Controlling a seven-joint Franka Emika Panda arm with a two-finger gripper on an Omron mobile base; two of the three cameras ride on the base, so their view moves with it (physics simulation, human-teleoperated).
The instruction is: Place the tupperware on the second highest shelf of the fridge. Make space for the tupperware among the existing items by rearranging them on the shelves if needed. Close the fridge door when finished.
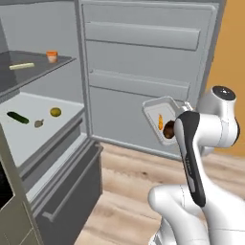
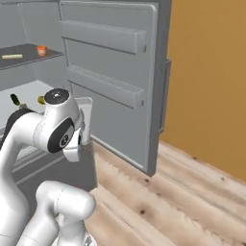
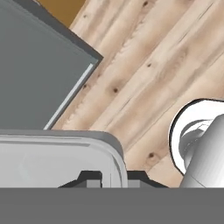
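Holding: gripper [image 3: 107, 177] clamped on the tupperware [image 1: 160, 117] rim, jaws together on it, seen at bottom centre of hand view.
Tupperware: grey tray, tilted on edge, open face to camera, centre right of left base view, in front of the door's lower panel; orange and brown bits inside; off the shelves. In right base view its edge [image 2: 85, 120] shows just right of the arm's joint. In hand view its pale corner [image 3: 65, 157] fills lower left.
Fridge: open, interior [image 1: 43, 28] at upper left of left base view.
Door: door [image 1: 143, 72] swung open, inner side facing camera, two bin ledges across it; top centre of both base views [image 2: 110, 72].
Upper shelf: dark thin shelf [image 1: 33, 72], upper left; yellow stick [image 1: 21, 66] and orange cup [image 1: 52, 56] on it, apart.
White shelf: white shelf [image 1: 43, 129], left middle; cucumber [image 1: 17, 117], grey-brown lump [image 1: 38, 123], round fruit [image 1: 55, 112] on it in a row, each apart.
Drawer: dark drawer front [image 1: 72, 191] below, lower left.
Floor: wood planks [image 2: 182, 192], lower right of right base view.
Wall: orange wall [image 2: 211, 72], right side.
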